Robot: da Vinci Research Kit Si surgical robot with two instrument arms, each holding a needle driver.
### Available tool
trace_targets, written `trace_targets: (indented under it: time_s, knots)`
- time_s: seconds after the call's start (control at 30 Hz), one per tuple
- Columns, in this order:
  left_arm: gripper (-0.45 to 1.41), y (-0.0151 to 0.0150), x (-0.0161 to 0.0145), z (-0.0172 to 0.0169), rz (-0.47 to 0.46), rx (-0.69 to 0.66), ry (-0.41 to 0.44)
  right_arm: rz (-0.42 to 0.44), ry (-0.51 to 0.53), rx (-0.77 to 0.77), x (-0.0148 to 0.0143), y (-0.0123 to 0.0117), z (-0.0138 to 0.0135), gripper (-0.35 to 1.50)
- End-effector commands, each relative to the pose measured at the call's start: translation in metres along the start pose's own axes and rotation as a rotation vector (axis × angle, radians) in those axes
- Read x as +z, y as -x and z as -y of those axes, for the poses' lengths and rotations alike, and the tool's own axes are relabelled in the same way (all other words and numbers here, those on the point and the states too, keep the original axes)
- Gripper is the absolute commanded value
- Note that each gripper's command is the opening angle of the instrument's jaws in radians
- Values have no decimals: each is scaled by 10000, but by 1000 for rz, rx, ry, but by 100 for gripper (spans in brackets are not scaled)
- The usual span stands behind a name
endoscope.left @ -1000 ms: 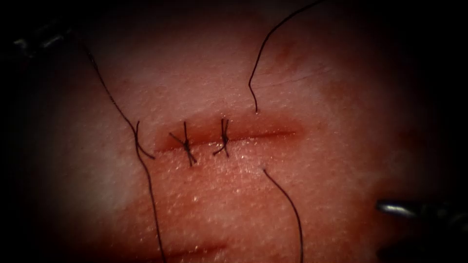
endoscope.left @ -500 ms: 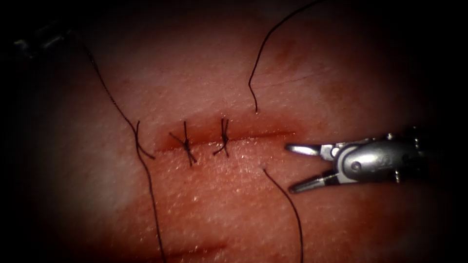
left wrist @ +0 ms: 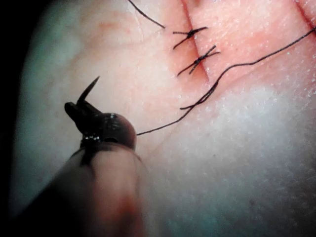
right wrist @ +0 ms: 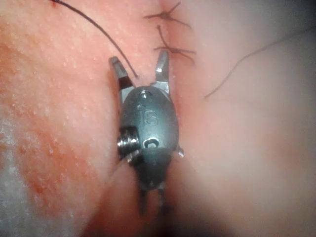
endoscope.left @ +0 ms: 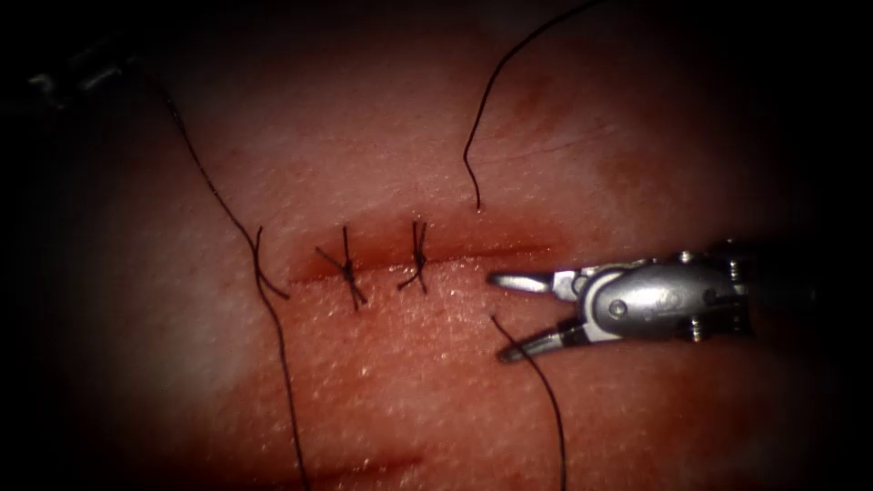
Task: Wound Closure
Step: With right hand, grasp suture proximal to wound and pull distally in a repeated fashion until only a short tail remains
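We see the right tool [endoscope.left: 505, 316], jaws wide open and empty, astride the thread [endoscope.left: 536, 382] below the cut [endoscope.left: 509, 250]; the left tool [left wrist: 81, 111] grips the needle [left wrist: 89, 91].

The cut is a dark red streak across the middle of the tissue [endoscope.left: 182, 345]. Short reddish groove [endoscope.left: 364, 470] near the bottom edge, left of centre, slightly slanted. Faint hairline scratch [endoscope.left: 555, 145] toward the top right corner, with a reddish blotch [endoscope.left: 532, 95] just above it.
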Motion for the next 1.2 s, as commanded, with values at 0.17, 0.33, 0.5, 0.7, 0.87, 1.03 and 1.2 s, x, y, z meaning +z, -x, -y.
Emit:
trace_targets:
  time_s: [0.17, 0.33, 0.5, 0.7, 0.87, 1.03, 1.2]
  knots:
    - [-45, 2, 8, 0, -1, 1, -2, -15, -26, -8, 13, 2, 4, 9]
    - [-45, 1, 7, 0, -1, 1, -2, -25, -40, 29, 8, -3, 10, -35]
    - [-45, 1, 7, -1, -1, 2, -2, -32, -87, 18, -1, -25, 37, -35]
    - [-45, 1, 7, -1, -1, 2, -2, -19, -145, -21, -4, -53, 88, -35]
    - [-45, 1, 7, -1, -1, 2, -3, -1, -183, -32, -3, -64, 117, -35]
    - [-45, 0, 7, -2, 0, 2, -3, 5, -206, -38, -7, -76, 138, -35]
    - [-45, 0, 8, -2, 0, 2, -3, 2, -219, -41, -8, -85, 149, -35]
